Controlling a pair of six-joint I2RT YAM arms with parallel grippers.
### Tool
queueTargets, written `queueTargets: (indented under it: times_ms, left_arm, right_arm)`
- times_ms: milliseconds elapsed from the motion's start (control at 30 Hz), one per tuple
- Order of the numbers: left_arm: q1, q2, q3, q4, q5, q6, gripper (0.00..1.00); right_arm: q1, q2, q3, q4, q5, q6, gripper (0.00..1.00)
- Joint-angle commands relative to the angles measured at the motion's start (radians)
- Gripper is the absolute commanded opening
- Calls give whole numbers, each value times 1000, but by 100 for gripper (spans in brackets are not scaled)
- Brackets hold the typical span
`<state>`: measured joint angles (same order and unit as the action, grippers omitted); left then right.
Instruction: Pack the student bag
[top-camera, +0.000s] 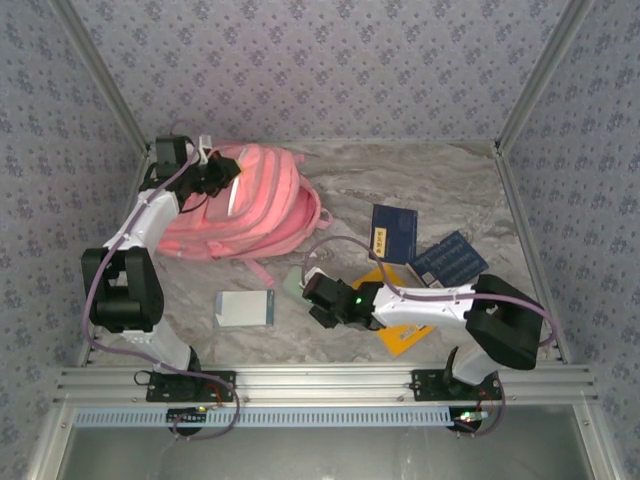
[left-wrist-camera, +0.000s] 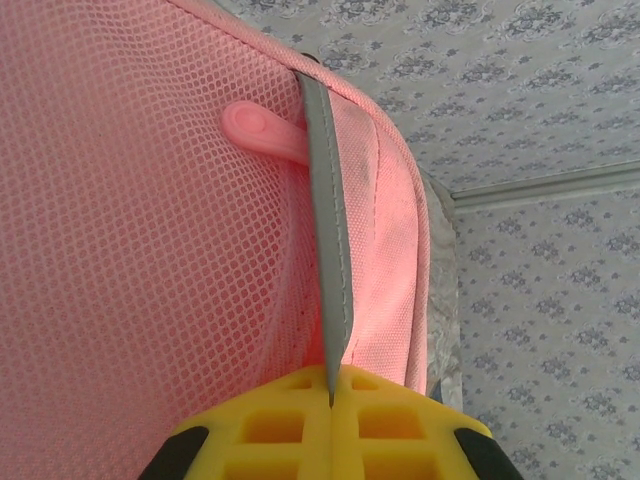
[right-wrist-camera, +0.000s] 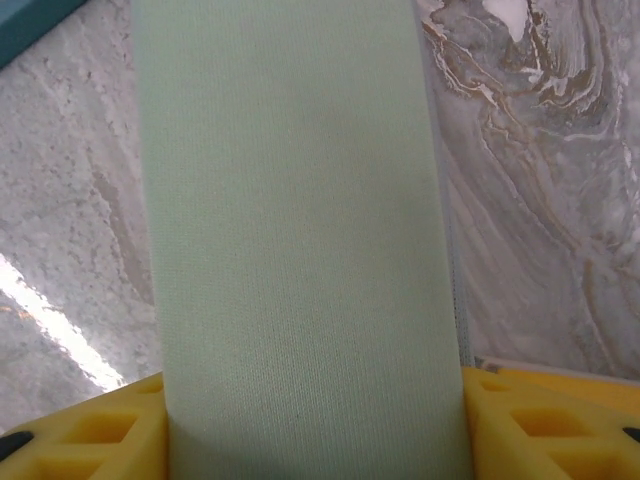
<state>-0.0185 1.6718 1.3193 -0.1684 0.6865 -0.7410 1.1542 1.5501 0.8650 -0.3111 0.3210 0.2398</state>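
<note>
One desk (top-camera: 420, 190), marbled grey, is carrying everything. The bag (top-camera: 250, 205) is lying flat on the far left part of the desk, with its top edge turned toward the left arm (top-camera: 140, 225). The right arm (top-camera: 430, 300) is reaching across the near centre.

Four flat items are lying unpacked. A dark blue book (top-camera: 393, 232) and a second blue book (top-camera: 450, 258) are sitting right of the bag, well apart from it. A silver book (top-camera: 245, 308) is lying near the front, and a yellow sheet (top-camera: 405, 338) is lying partly under the right arm.

The right jaws are standing part-spread, gripping a green book (right-wrist-camera: 300, 230) by its two long edges. The book's width is stopping them from closing further. The book is near the bag but not touching it. Whether it is resting on the desk or lifted cannot be told. It is judged to be the next item going in.

The left jaws are pressing together, pinching the grey strip (left-wrist-camera: 328, 230) along the bag's edge, near the pink zip pull (left-wrist-camera: 262, 130). This hold is judged to be raising the rim, so that the mouth is standing open for loading.
</note>
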Motion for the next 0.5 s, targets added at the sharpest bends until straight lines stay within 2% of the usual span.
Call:
queueTargets:
  times_ms: [0, 233, 467]
  left_arm:
    - [-9, -4, 29, -5, 15, 30, 0]
    - [-12, 2, 34, -6, 21, 31, 0]
    - [-14, -1, 32, -4, 24, 33, 0]
  right_arm:
    - [3, 41, 46, -121, -27, 121, 57]
    - [7, 72, 52, -144, -16, 119, 78]
    - [1, 166, 98, -191, -62, 89, 87]
